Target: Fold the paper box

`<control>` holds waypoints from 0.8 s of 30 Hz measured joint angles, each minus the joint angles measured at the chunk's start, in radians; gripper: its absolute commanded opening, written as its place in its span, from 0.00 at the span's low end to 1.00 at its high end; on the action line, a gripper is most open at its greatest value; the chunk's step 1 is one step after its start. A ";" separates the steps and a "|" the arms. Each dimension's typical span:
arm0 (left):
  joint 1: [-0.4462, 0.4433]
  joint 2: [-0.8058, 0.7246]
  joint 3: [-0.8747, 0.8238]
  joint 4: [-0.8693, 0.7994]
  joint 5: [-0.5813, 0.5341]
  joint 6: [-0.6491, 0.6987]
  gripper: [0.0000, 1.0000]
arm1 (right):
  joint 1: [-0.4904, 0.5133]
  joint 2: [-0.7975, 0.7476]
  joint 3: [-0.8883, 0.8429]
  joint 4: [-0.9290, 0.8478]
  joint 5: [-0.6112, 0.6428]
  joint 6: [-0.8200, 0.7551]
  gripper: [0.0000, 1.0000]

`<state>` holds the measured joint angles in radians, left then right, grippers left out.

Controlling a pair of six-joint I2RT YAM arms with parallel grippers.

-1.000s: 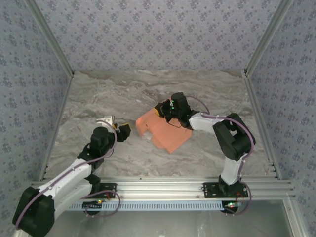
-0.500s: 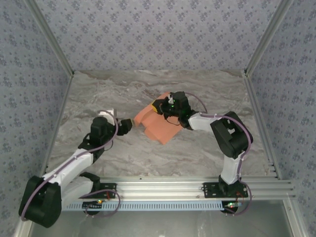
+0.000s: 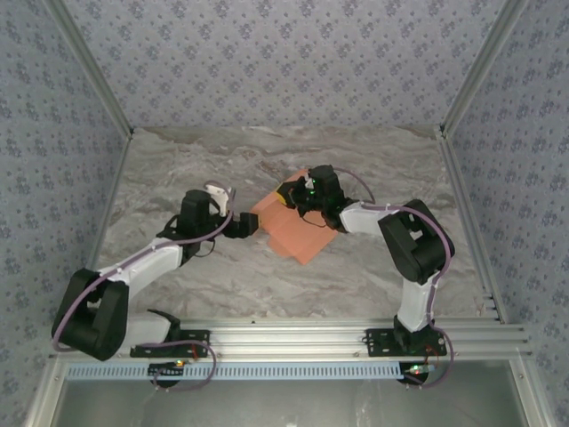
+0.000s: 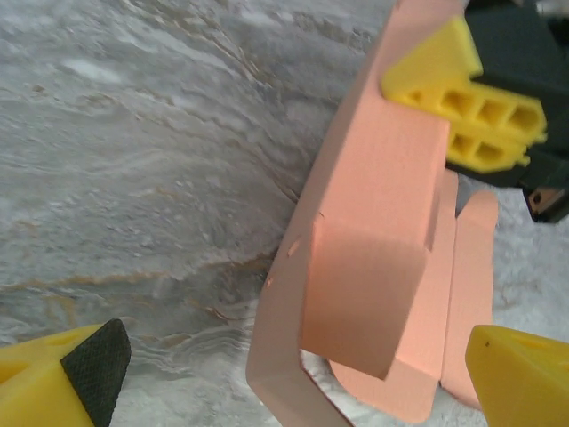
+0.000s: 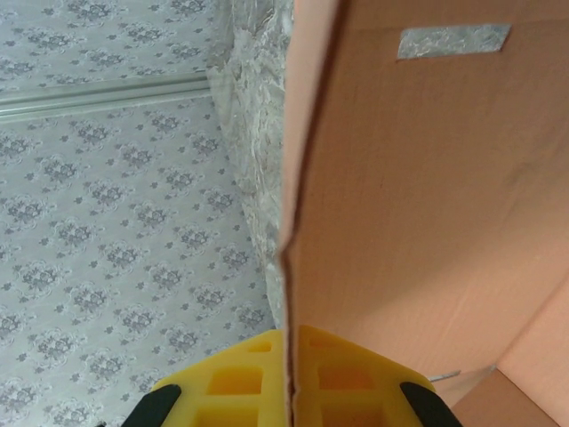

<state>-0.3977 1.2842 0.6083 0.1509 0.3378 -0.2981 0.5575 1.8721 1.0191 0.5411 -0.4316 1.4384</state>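
Grey marble-patterned table (image 3: 178,178): work surface, walled with patterned paper on three sides

Orange-salmon thin card, the paper box (image 3: 298,233): sits mid-table, just right of centre, between the two arms. It is partly folded, with one panel raised on edge and the other panels lying on the table. Judged light, springy and easily creased. It is stiff only along its scored folds, and smooth enough to slide if pushed flat. Best taken by a panel edge close to a fold line, pinching across the thickness rather than pressing on a flap's face

Right gripper (image 3: 286,196): clenched on the far upper edge of the raised panel. The wrist view shows the card edge running straight between the yellow fingers (image 5: 231,382)

Left gripper (image 3: 244,225): released, jaws spread wide. One pad sits on either side of the box's near-left corner, and neither is seen to touch the card

Rounded flap (image 4: 360,302): bent up from the sheet, between the left jaws

Cut slot (image 5: 453,40): near the panel's top, with the table showing through it

Change from a second ago: the left arm was already close to the box's left edge and has come in a little further, with its jaws now wider. The box is more upright and lies slightly nearer the centre. The right grip is unchanged
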 measured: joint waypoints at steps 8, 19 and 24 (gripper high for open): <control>-0.004 0.024 0.069 -0.088 -0.021 0.048 0.99 | -0.002 0.000 0.014 -0.029 -0.009 0.000 0.00; -0.037 0.178 0.188 -0.206 -0.067 0.092 0.98 | -0.003 0.003 0.014 -0.038 -0.022 0.001 0.00; -0.054 0.211 0.203 -0.224 -0.091 0.088 0.97 | -0.006 0.003 0.014 -0.038 -0.022 0.006 0.00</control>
<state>-0.4519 1.4948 0.8112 -0.0731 0.2470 -0.2104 0.5518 1.8751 1.0328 0.5034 -0.4538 1.4445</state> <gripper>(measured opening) 0.974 0.059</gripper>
